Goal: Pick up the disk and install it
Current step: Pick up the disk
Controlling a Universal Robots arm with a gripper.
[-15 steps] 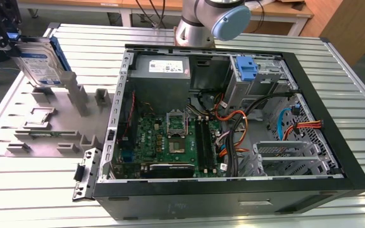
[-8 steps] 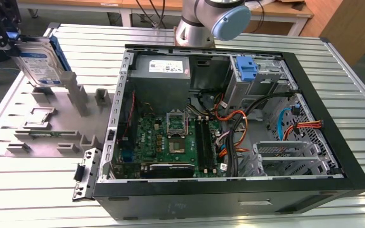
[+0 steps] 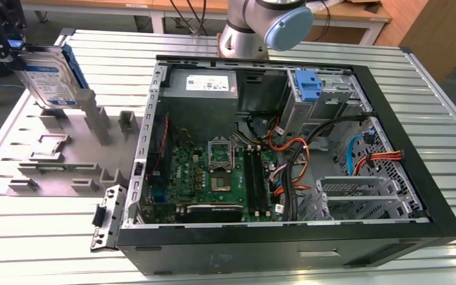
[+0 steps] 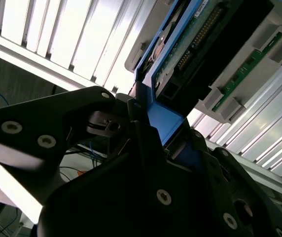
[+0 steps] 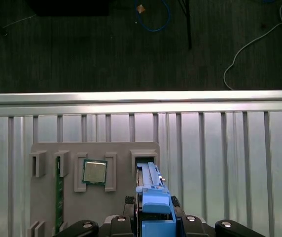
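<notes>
The disk (image 3: 48,77), a silver hard drive with a white-and-blue label in a blue bracket, stands on edge at the exterior view's far left. My gripper (image 3: 12,50) is shut on its upper end. The disk's lower end hangs just over a grey holder (image 3: 52,122) on the fixture plate (image 3: 62,184). In the second wrist view the black fingers (image 4: 96,123) clamp the blue bracket (image 4: 163,121), with the disk's green circuit board (image 4: 190,49) beyond. In the first wrist view the disk (image 5: 150,180) shows edge-on over its slot.
An open computer case (image 3: 291,243) lies to the exterior view's right of the plate, with a motherboard (image 3: 212,172), a grey power supply (image 3: 200,86) and a drive cage with a blue latch (image 3: 310,86). A processor chip (image 5: 94,172) and a memory stick (image 5: 59,192) rest on the plate.
</notes>
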